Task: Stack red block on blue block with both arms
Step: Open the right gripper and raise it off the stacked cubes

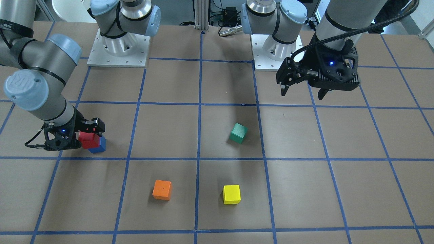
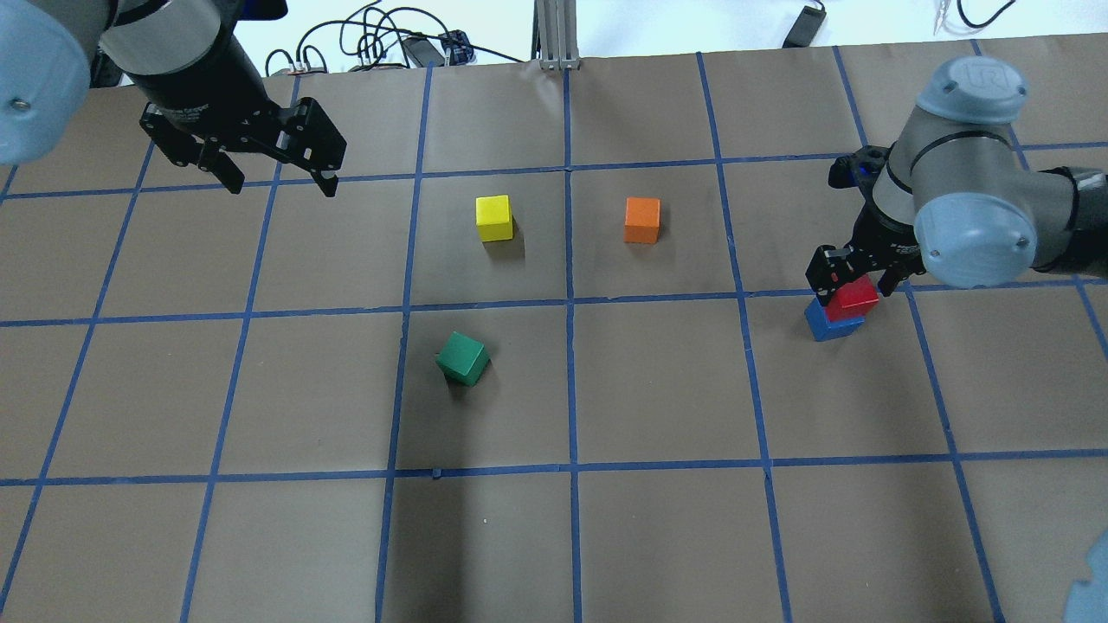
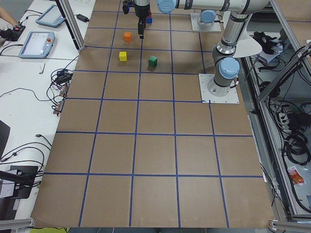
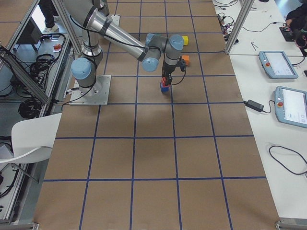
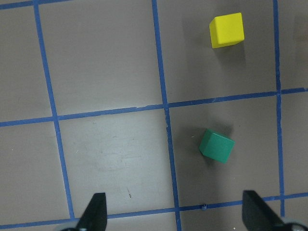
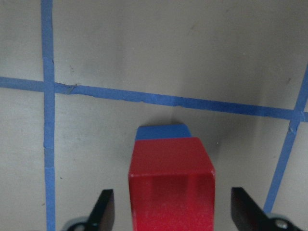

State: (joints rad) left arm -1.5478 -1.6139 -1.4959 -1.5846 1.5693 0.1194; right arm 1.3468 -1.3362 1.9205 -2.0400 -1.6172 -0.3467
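Right wrist-mounted: right gripper [image 6: 172,195], released, straddles small matte red cube [image 6: 171,163] atop small matte blue cube [image 6: 161,132], exposed at 12 o'clock; retract vertically.

You see the red block [image 6: 171,187] – a small matte cube – sitting on the blue block [image 6: 161,131], set slightly off so a blue edge shows. The stack stands on the tabletop [image 2: 658,389] at the robot's right. The right tool [image 2: 857,277] straddles the red block with its fingers clear of the sides. The left tool [image 2: 282,186] hangs spread above the tabletop, well apart.
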